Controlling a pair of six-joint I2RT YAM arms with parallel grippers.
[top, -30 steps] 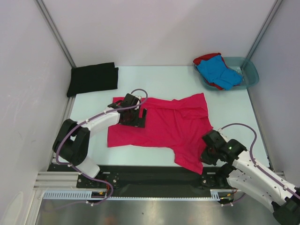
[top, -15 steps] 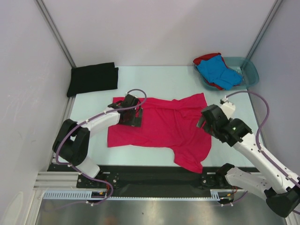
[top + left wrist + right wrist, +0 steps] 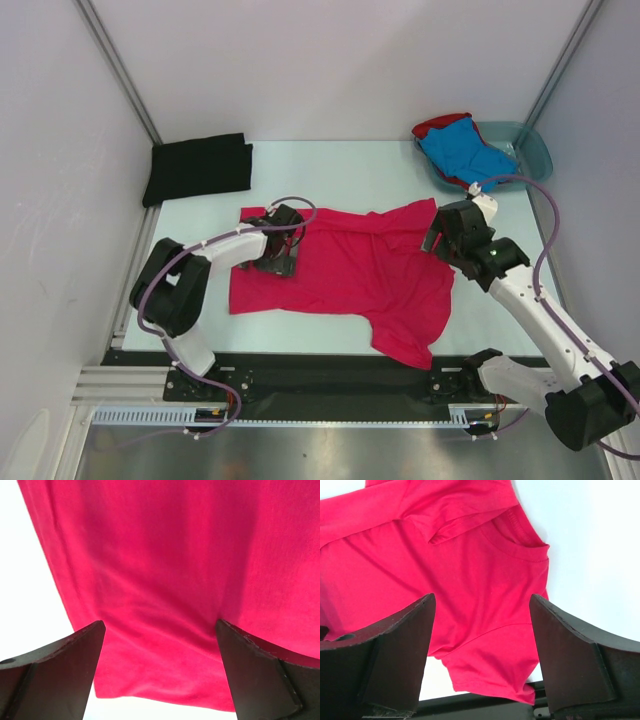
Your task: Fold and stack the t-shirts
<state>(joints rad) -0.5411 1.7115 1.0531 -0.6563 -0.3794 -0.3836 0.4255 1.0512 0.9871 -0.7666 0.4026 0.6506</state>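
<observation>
A magenta-pink t-shirt lies spread across the middle of the table, with one sleeve hanging towards the near edge. My left gripper hovers open over its left part. In the left wrist view, pink cloth lies below the gripper and nothing is between the fingers. My right gripper is open above the shirt's far right corner. The right wrist view shows the neckline and sleeve beyond the empty gripper. A folded black t-shirt lies at the back left. A blue t-shirt lies on a red one.
The teal basin at the back right holds the blue and red shirts. White walls enclose the table on three sides. A black rail runs along the near edge by the arm bases.
My right gripper has opened and swung from the shirt's near right sleeve up to its far right corner. The left gripper has moved slightly left and down over the shirt's left part.
</observation>
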